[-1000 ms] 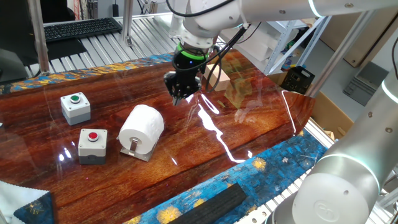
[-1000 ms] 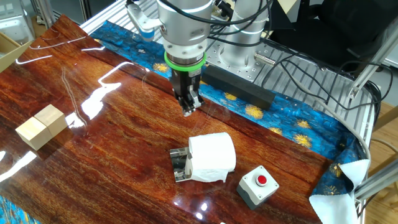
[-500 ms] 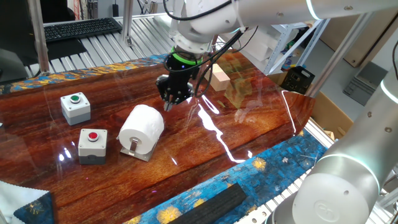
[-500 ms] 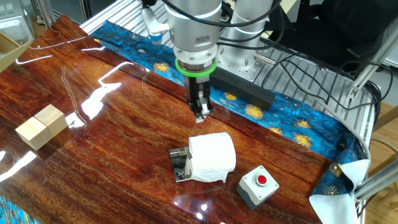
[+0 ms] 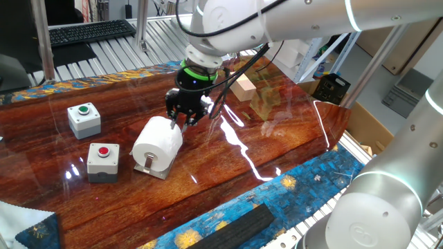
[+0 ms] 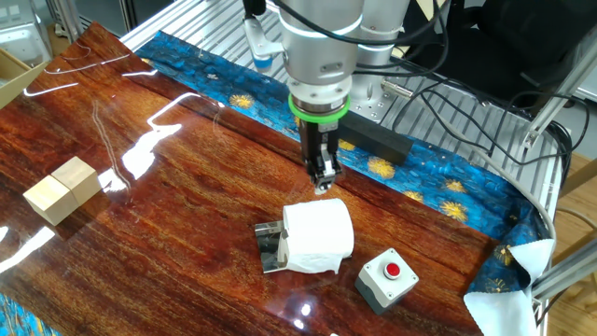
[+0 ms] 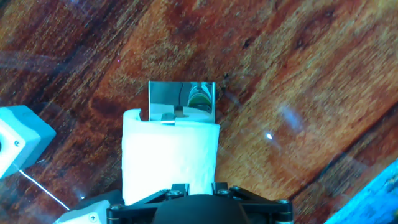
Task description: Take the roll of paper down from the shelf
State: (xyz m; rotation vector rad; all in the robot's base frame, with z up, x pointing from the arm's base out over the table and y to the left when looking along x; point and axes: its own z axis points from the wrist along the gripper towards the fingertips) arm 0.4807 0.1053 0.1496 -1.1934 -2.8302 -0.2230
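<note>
Glossy reddish wood counter, with the tool poised just above the roll of paper.

The plump white roll of paper, soft and faintly quilted with a small central hole, is seen lying on its side on the shelf, a small flat plate of mirror-bright metal resting on the counter. In the hand view the shelf shows as a shiny rectangle at the far end of the roll of paper. The black tool hangs at the roll's rear edge, its fingers drawn close together with nothing between them. Two boxy grey button boxes, one green-capped and one red-capped, sit beside the roll. Pale wooden blocks lie side by side.
</note>
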